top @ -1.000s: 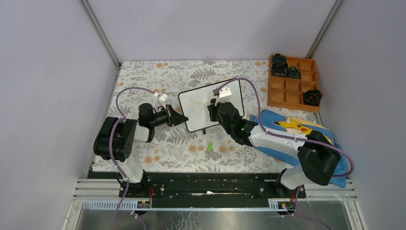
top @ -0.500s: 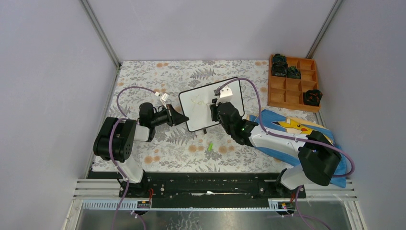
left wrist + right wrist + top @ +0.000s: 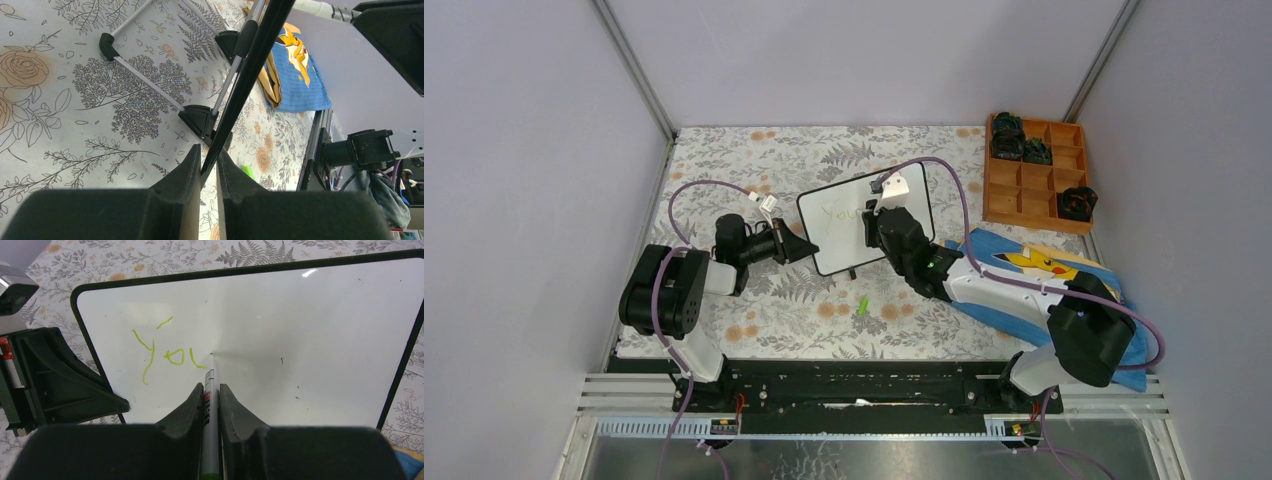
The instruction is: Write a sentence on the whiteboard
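The whiteboard (image 3: 829, 238) stands tilted on its wire legs mid-table. My left gripper (image 3: 812, 248) is shut on its near left edge; in the left wrist view the black frame (image 3: 250, 55) runs edge-on between the pads of that gripper (image 3: 209, 156). My right gripper (image 3: 871, 215) is shut on a silver marker (image 3: 210, 385), whose tip touches the whiteboard (image 3: 310, 325). The sentence (image 3: 167, 354) reads "Yo" in light green, plus a short stroke at the tip. In the right wrist view the right gripper (image 3: 211, 388) sits just below the writing.
A small green cap (image 3: 862, 306) lies on the floral cloth in front of the board. A blue Pikachu cloth (image 3: 1024, 262) lies under the right arm. A wooden compartment tray (image 3: 1024, 185) with black items stands at the back right.
The right gripper has shifted slightly toward the far side of the board with the marker, and the green writing has grown longer. The left gripper has held still.
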`<move>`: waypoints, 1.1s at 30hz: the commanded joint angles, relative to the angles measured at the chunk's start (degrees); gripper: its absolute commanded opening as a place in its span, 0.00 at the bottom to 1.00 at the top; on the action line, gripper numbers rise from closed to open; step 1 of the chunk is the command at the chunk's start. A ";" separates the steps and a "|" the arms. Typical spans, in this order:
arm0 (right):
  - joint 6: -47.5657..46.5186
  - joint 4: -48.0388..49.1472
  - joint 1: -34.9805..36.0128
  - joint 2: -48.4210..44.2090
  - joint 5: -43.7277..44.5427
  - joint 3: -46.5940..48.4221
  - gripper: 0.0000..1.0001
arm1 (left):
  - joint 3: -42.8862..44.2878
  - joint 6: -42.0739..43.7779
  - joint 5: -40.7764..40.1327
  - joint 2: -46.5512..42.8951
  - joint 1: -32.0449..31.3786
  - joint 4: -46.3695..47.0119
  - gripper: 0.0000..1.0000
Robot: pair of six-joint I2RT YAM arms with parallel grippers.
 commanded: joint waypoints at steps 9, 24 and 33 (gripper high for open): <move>-1.39 1.37 -1.03 1.64 1.86 4.41 0.00 | 0.37 1.21 -2.28 0.00 -0.28 -3.79 0.00; -1.47 1.73 -0.98 -1.03 1.35 3.46 0.00 | 0.46 1.62 -2.69 -0.27 -0.46 -4.42 0.00; 0.62 -0.31 -1.08 -9.63 1.68 -0.46 0.00 | 0.64 1.96 -2.92 -0.28 -0.46 -5.06 0.00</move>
